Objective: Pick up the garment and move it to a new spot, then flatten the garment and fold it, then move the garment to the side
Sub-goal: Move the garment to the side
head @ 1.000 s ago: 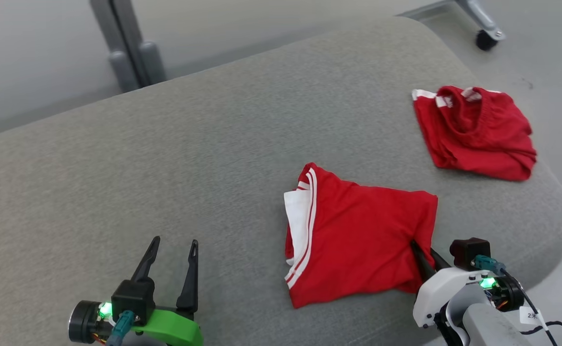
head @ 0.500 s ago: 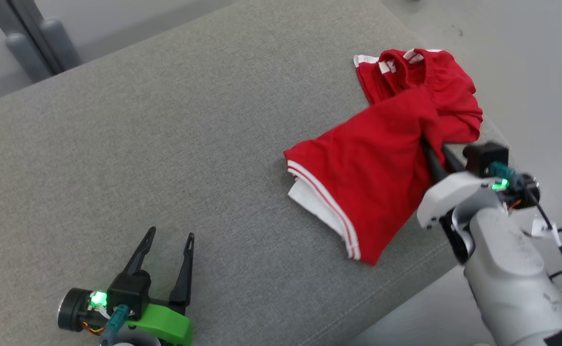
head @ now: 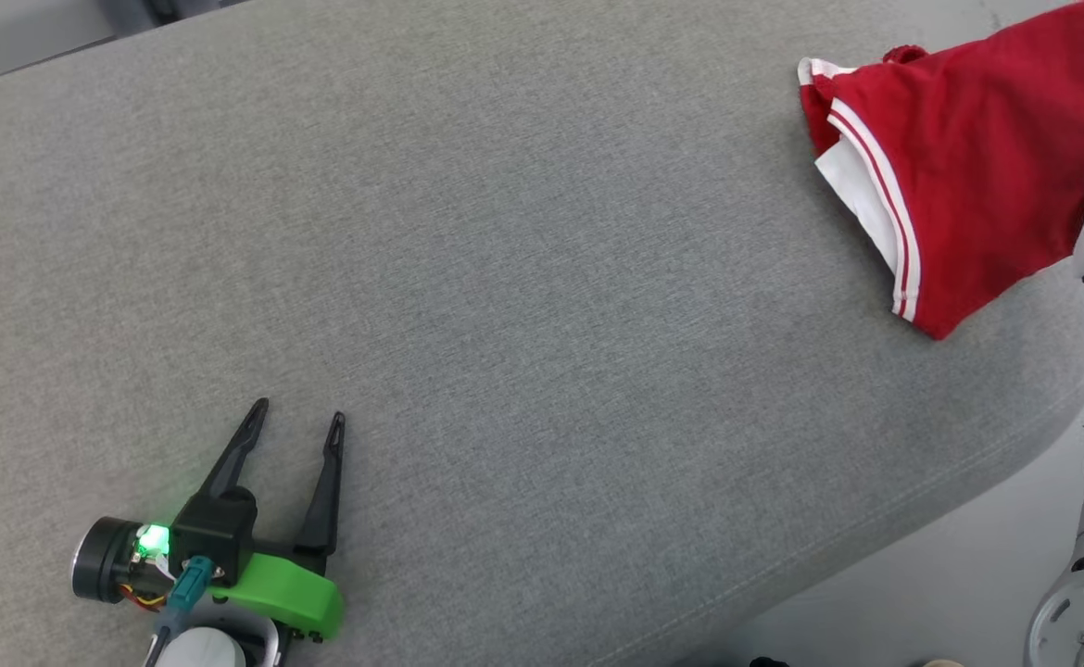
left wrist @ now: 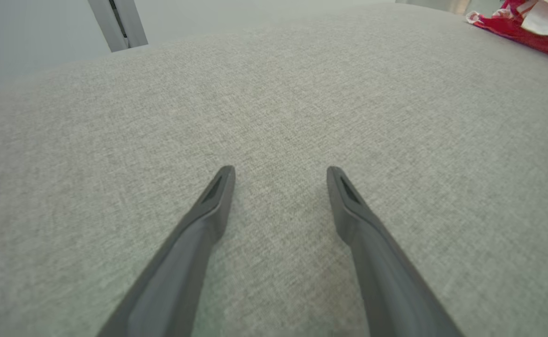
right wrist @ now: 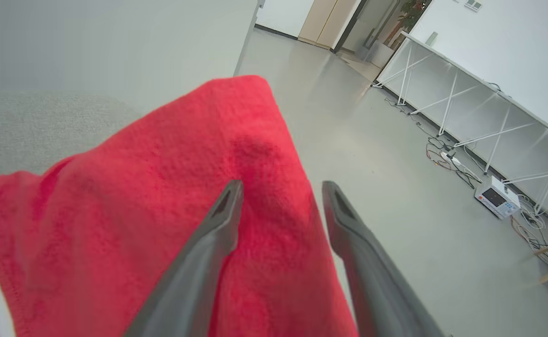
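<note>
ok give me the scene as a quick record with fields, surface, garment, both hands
surface: grey woven fabric cushion
garment: red cloth garment with white stripes, by the cushion's right edge
left hand: open, over bare cushion, apart from the garment
right hand: fingers apart, red cloth showing between them

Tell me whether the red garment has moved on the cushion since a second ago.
Yes. Against the grey cushion, the red garment has shifted right and toward the far side: from near the front edge to the cushion's right end.
</note>
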`<state>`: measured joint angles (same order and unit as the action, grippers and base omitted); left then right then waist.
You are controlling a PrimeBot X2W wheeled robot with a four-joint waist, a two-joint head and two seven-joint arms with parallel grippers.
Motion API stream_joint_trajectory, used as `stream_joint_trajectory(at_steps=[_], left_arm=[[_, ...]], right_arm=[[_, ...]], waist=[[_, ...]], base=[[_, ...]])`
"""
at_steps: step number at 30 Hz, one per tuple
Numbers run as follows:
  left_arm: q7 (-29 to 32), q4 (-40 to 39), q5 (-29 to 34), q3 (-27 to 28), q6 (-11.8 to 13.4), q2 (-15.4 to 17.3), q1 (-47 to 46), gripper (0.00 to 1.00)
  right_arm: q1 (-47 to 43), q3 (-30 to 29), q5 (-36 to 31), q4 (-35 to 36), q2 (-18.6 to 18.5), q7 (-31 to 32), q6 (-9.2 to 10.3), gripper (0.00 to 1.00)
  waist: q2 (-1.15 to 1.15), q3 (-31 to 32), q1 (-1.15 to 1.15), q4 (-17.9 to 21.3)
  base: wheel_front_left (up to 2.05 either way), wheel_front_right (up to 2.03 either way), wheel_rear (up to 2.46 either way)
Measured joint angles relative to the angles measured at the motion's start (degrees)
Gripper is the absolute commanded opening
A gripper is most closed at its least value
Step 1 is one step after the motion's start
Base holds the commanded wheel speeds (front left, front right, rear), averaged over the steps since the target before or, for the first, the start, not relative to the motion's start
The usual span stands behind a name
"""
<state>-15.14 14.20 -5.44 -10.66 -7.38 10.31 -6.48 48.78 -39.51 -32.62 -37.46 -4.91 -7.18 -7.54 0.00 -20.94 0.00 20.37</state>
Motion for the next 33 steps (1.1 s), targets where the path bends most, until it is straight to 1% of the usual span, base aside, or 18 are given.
stream_joint_trajectory(at_steps=[2,3,5,7,9,11,14,16,19,21,22,26,29,33], left_arm=[[0.0,0.0,-0.1,0.3,0.0,0.0,0.0,1.0],[0.0,0.1,-0.1,0.5,0.0,0.0,-0.1,1.0],[0.0,0.2,-0.1,1.1,0.0,-0.1,-0.2,1.0],[0.0,0.4,-0.1,1.3,0.0,-0.2,-0.2,1.0],[0.0,0.5,0.0,1.6,0.0,-0.4,-0.4,1.0],[0.0,0.9,0.1,2.3,0.0,-0.6,-0.6,1.0],[0.0,1.1,0.5,3.7,0.0,-1.0,-1.0,1.0],[0.0,1.5,0.7,4.9,0.0,-1.5,-1.2,1.0],[0.0,2.2,1.1,6.5,0.0,-2.2,-1.4,1.0],[0.0,2.7,1.2,7.2,0.0,-2.8,-1.5,1.0],[0.0,3.0,1.4,7.8,0.0,-3.1,-1.5,1.0],[0.0,3.7,1.4,10.5,0.4,-4.1,-1.5,1.0],[0.0,4.5,1.5,12.2,0.6,-4.6,-1.4,1.0],[0.0,4.3,0.4,13.6,0.6,-5.7,-0.7,1.0]], right_arm=[[0.0,-2.7,-1.5,0.7,1.1,-1.8,0.0,1.0],[0.0,-3.0,-1.9,0.7,1.4,-3.0,0.0,1.0],[0.4,-3.3,-2.3,0.5,1.9,-5.1,0.0,1.0],[0.8,-2.0,-2.0,-0.9,1.9,-6.6,0.01,1.0],[1.4,1.8,1.5,-4.1,1.8,-7.5,0.0,1.0],[1.5,5.7,6.6,-6.4,2.2,-7.7,0.0,1.0],[1.4,15.3,14.8,-4.1,1.9,-7.8,0.01,1.0],[-0.4,22.6,20.7,-1.6,2.0,-7.8,0.01,1.0],[-4.4,30.1,27.9,2.0,2.1,-7.8,0.01,1.0],[-6.5,33.7,32.1,3.2,2.1,-7.8,0.01,1.0],[-7.6,35.1,34.0,3.8,2.2,-7.8,0.0,1.0],[-11.4,38.7,37.3,6.4,2.2,-7.8,0.01,1.0],[-14.5,40.6,38.4,7.5,2.1,-7.8,0.01,1.0],[-19.3,40.0,41.3,8.3,2.1,-7.8,0.01,1.0]], waist=[[0.0,-0.5,0.0,-0.8],[0.0,-0.7,0.0,-1.0],[0.0,-0.8,0.0,-1.3],[0.0,-0.6,0.0,-1.3],[0.0,-0.1,0.0,-1.3],[0.0,0.3,0.0,-1.4],[0.0,1.0,0.0,-1.9],[0.0,1.4,0.0,-2.6],[0.0,2.1,0.0,-3.9],[0.0,2.7,0.0,-4.9],[0.0,3.0,0.0,-5.5],[0.0,4.4,0.0,-8.1],[0.0,5.6,0.0,-10.1],[0.0,7.6,0.0,-12.7]], base=[[0.0,0.0,0.0],[0.0,0.0,0.0],[0.0,0.0,0.0],[0.0,0.0,0.0],[0.0,0.0,0.0],[0.0,0.0,0.0],[0.0,0.0,0.0],[0.0,0.0,0.0],[0.0,0.0,0.0],[0.0,0.0,0.0],[0.0,0.0,0.0],[0.0,0.0,0.0],[0.0,0.0,0.0],[0.0,0.0,0.0]])
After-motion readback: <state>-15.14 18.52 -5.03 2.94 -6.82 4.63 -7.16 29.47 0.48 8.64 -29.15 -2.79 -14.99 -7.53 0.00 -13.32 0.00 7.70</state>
